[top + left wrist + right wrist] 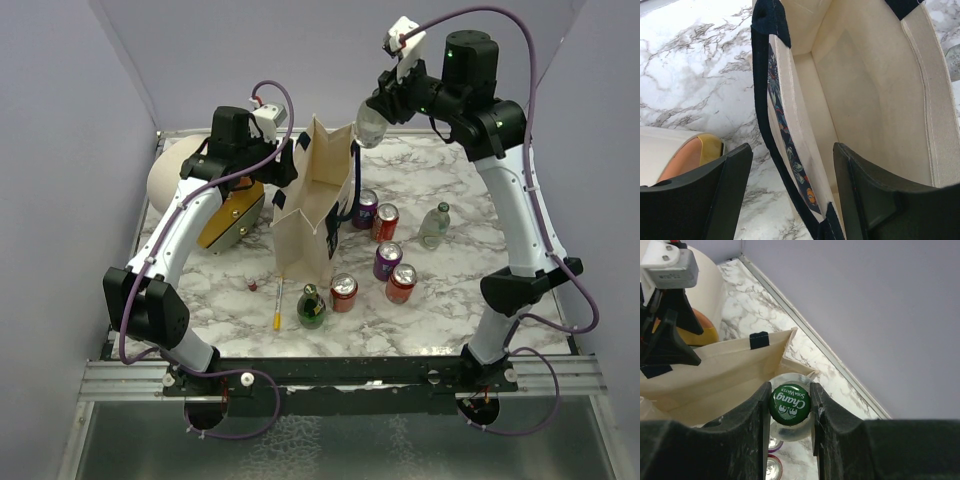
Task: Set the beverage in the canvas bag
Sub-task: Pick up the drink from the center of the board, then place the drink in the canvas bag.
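Note:
The cream canvas bag (310,215) stands upright mid-table with its mouth open, navy handles at its rim. My right gripper (376,112) hangs above the bag's far right corner, shut on the neck of a clear glass soda-water bottle (370,126). From the right wrist, the bottle's green cap (790,404) sits between the fingers, with the bag's rim (715,372) just below and to the left. My left gripper (792,150) is open and straddles the bag's left wall (790,125). One finger is outside, the other inside the bag's bare interior (865,90).
Right of the bag stand several cans, purple (364,208) and red (385,221) among them, and a clear bottle (434,225). A green bottle (311,307) and a yellow pen (277,305) lie in front. A cream-and-orange drum (190,190) sits at the left.

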Controlling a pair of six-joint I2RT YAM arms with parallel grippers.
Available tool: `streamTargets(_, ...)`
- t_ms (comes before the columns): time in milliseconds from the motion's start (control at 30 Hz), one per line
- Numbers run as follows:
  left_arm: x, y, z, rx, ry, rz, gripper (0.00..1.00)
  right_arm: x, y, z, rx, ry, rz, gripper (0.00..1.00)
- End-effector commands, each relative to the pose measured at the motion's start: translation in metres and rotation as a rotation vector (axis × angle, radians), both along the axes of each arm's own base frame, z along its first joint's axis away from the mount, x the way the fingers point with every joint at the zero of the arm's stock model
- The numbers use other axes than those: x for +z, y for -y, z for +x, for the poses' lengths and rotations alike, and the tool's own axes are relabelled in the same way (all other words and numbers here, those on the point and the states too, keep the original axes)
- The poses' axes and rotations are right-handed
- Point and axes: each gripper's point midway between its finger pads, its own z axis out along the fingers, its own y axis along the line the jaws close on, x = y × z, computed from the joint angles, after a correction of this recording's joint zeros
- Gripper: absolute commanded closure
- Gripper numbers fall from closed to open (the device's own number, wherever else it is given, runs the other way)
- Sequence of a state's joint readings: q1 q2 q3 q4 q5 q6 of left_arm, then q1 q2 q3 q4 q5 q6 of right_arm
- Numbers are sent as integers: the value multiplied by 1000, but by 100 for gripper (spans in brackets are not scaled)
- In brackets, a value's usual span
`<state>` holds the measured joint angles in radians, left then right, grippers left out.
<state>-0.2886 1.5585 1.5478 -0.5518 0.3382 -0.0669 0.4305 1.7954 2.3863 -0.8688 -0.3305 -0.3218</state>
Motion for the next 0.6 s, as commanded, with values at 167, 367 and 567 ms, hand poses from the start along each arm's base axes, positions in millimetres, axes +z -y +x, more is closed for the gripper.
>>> streamTargets(167, 6, 4, -4, -35, 27, -10, 37, 50, -36, -12, 124, 150, 104, 99)
streamTargets(367, 1, 3, -4, -32, 23, -3, 41, 56, -60, -19, 199, 151, 142, 99)
streamTargets(567, -4, 3, -6, -32, 14, -4, 44, 49, -86, -23, 258, 129, 153, 99)
